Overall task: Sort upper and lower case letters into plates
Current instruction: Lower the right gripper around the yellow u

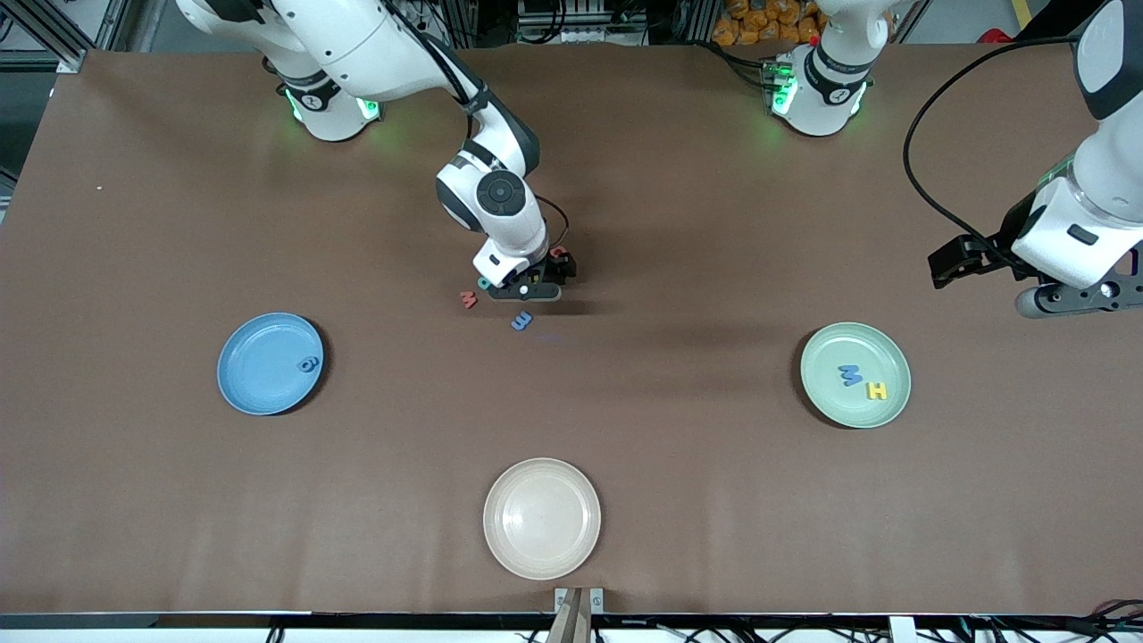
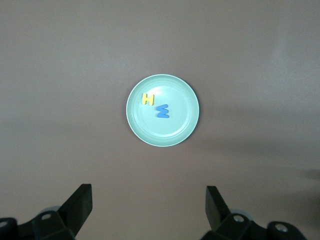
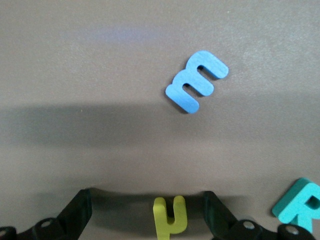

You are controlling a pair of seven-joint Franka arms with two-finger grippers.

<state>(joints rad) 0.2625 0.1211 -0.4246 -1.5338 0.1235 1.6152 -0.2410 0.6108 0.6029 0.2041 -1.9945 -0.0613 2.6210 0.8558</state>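
1. Brown matting covers the counter (image 1: 179, 500) wall to wall, with three plates set out on it.
2. I read my right hand (image 1: 534, 288) as low over the loose letters at mid-counter, fingers (image 3: 77, 212) spread apart with a yellow letter (image 3: 170, 216) standing between them, not yet gripped.
3. A blue lower-case m (image 3: 196, 81) lies just nearer the front camera, a teal R (image 3: 300, 205) beside the hand, and a red letter (image 1: 468, 299) toward the right arm's end.
4. My left hand (image 1: 1027, 286) waits high, fingers wide and empty, over the counter near the mint green plate (image 1: 893, 353), which holds a blue M (image 1: 851, 375) and a yellow H (image 1: 878, 390), touching or nearly so.
5. The blue plate (image 1: 254, 357) holds one small blue letter (image 1: 308, 364); the cream plate (image 1: 542, 554) is bare.
6. Judgement: the step is the pick of the yellow letter. I would centre it between the fingers, go down to the mat, close gently on its flat edges, and lift straight so the R is not dragged.
7. Its case is unclear to me; confirm it before choosing a plate.
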